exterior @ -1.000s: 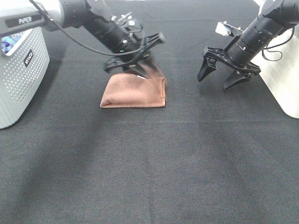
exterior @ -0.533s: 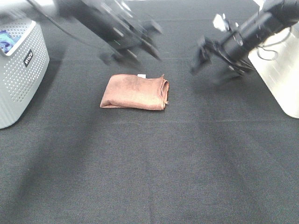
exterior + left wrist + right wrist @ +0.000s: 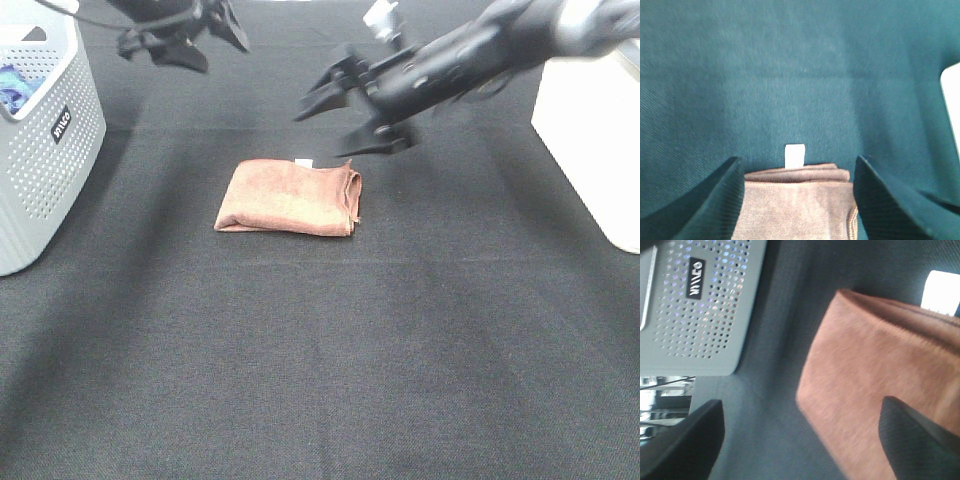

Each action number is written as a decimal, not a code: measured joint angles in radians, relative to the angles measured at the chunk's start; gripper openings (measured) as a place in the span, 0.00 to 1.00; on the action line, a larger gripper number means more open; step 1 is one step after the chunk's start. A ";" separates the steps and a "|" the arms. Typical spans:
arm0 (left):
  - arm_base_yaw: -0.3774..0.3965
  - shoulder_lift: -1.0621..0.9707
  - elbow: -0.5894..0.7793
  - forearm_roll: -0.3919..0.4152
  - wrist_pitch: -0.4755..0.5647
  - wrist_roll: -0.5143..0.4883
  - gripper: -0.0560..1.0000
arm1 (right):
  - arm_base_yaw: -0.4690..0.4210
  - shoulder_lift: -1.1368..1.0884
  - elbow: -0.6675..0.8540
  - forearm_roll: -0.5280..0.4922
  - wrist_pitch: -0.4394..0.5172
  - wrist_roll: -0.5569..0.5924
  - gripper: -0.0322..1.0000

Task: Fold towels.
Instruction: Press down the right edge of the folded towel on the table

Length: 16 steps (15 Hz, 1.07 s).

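Left gripper point(image 3: 188, 42) sits in the upper left corner of the high view with its jaws part open and nothing between them. It is well apart from the towel point(image 3: 290, 198) and to the right of the far end of the grey perforated basket point(image 3: 45, 170). Its wrist view shows both dark fingers point(image 3: 705, 210) standing apart, with the folded cloth and its white tag point(image 3: 794, 155) showing between them and no contact.

The right gripper point(image 3: 322, 132) is motion-blurred at upper centre, having reached across the middle. Its jaws stand wide and empty, and it hovers near the towel's far right corner without visibly touching it. Its wrist camera shows the reddish-brown cloth filling the space between the spread fingers point(image 3: 687, 450), with the basket beyond.

The towel lies folded into a flat rectangle on the black table cover point(image 3: 400, 350), a little left of centre in the frame, with the tag poking out at its far edge. A white box point(image 3: 590, 120) stands at the right edge.

A second ago the left gripper was down on the towel's far edge, with the cloth pulled up in a peak. It has since let go and drawn back to the corner, and the cloth now lies flat. The right gripper was then beside the white box and has swung leftward toward the towel.
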 joint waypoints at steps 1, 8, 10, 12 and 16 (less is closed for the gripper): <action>0.000 -0.003 0.000 0.000 0.000 0.000 0.63 | -0.001 0.055 -0.040 0.012 0.020 -0.003 0.80; 0.000 -0.003 0.000 0.000 0.089 0.000 0.63 | -0.045 0.164 -0.138 -0.101 0.058 0.089 0.79; 0.000 -0.003 0.000 0.000 0.102 0.000 0.63 | -0.099 0.164 -0.138 -0.118 0.067 0.107 0.79; 0.000 -0.003 -0.001 0.000 0.112 0.000 0.63 | -0.143 0.159 -0.142 -0.149 0.075 0.111 0.79; 0.000 -0.003 -0.111 0.051 0.272 0.047 0.63 | -0.123 0.046 -0.145 -0.372 0.131 0.156 0.79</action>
